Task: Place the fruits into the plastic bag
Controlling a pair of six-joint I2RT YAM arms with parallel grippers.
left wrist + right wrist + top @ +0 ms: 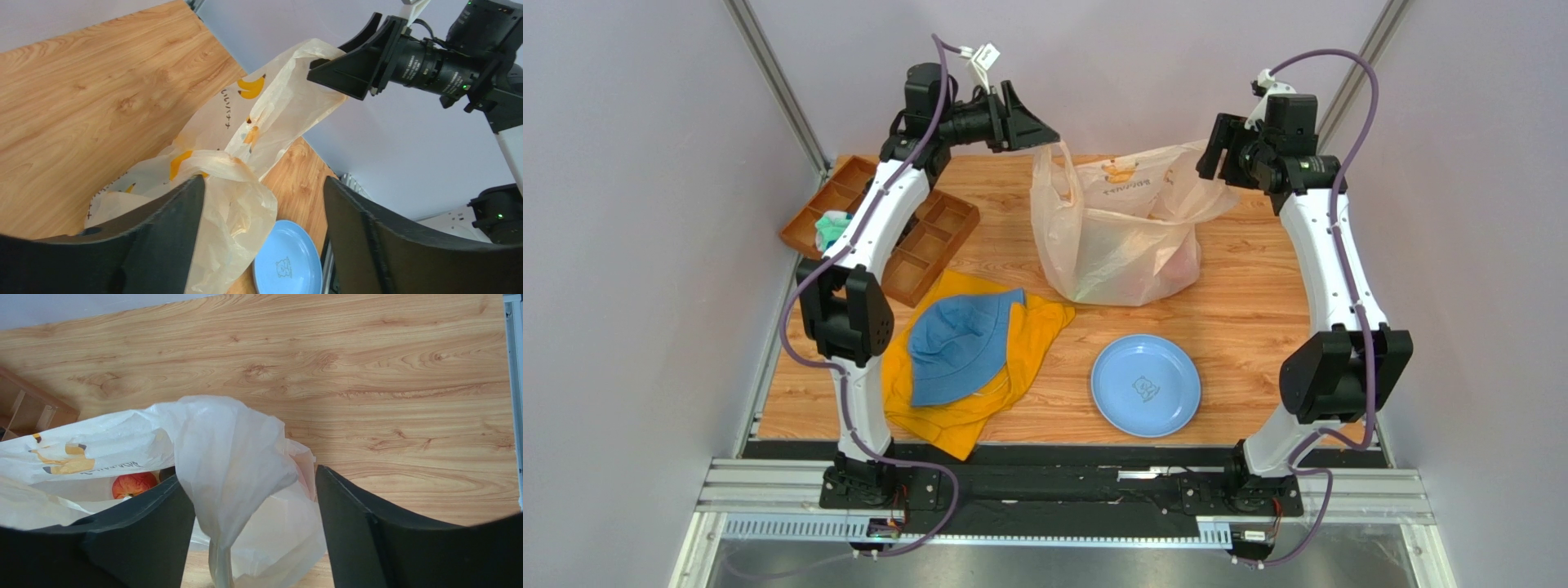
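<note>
**Both jaws spread, handles loose between them: snag or slump is the risk**

My left gripper [264,184] has its jaws spread wide. One loop handle [236,165] of the crinkly translucent cream plastic bag [1124,245] with banana print lies between them, draped on one finger's inner face and not pinched. My right gripper [248,478] is the same: jaws apart, the other handle [236,447] slack between them and brushing one finger.

Risk one: the thin film hooks or clings on a fingertip. Pulling an arm off sideways would then drag the bag over. I judge backing straight out along the fingers to be safer.

Risk two: nothing grips the bag, so it stands on its own load. The walls may slump and fold the mouth shut, or the bag may tip and spill fruit onto the wooden table [1259,306].

A red round fruit [131,484] sits low inside the bag, and reddish shapes show through its wall from above. I see no fruit on the table or on the round blue plastic plate [1145,386] near the front, so filling looks done or close to it.

Pose: both arms are reared high with elbows bent. The wrists turn inward and face each other across the bag mouth at the table's far end. The fingers are well above the table and touch only film.
</note>
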